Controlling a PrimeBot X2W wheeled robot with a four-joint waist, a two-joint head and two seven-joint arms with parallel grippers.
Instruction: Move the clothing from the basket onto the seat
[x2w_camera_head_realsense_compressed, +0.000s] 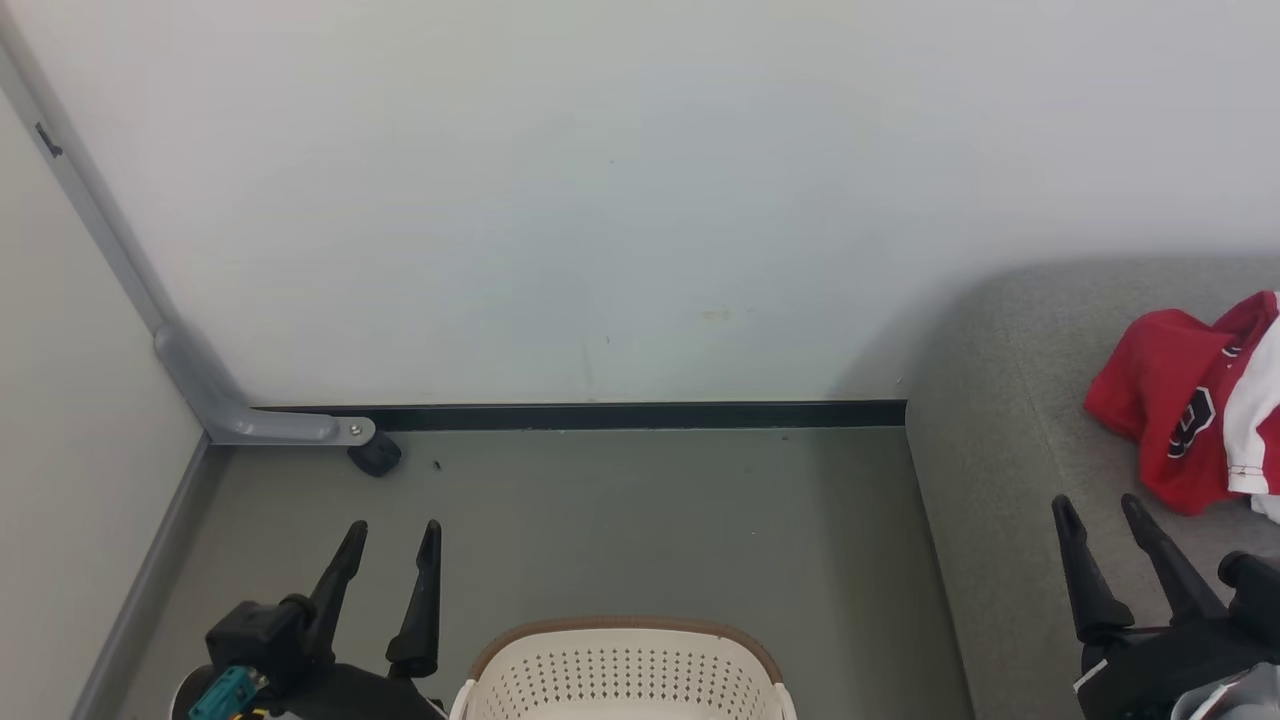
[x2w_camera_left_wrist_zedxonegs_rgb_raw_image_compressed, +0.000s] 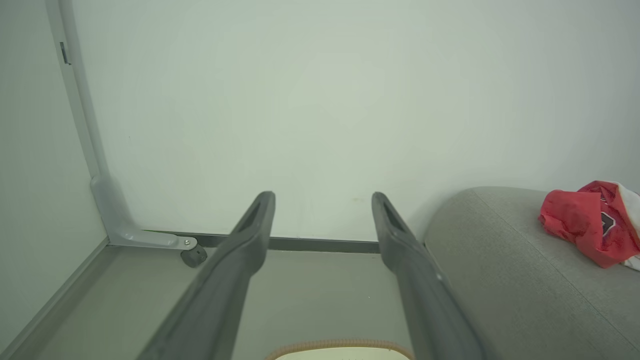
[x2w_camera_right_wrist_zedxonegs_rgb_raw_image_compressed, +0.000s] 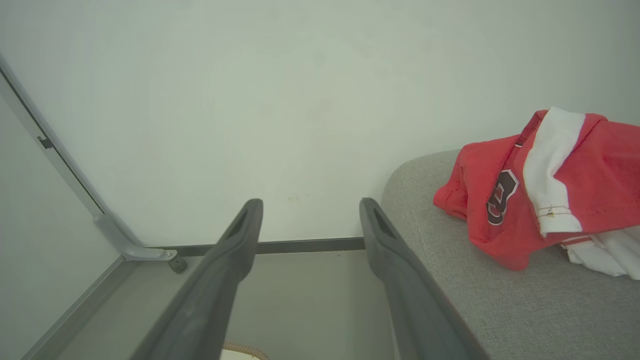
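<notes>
Red-white clothing crumpled on grey seat; cream basket on floor just beside seat

Black left end effector, long tapered dark fingers, teal connector

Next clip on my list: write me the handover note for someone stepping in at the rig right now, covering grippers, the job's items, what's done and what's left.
Left gripper: open, empty, above the floor beside the basket.
Right gripper: open, empty, by the near part of the seat, not touching the clothing.
Clothing: lying crumpled on the seat, free of both grippers.
Basket: on the floor in front of the robot, between the arms; its inside is out of sight.
Done: the clothing is on the seat.
Left: check that the basket holds nothing more; otherwise probably nothing.
</notes>
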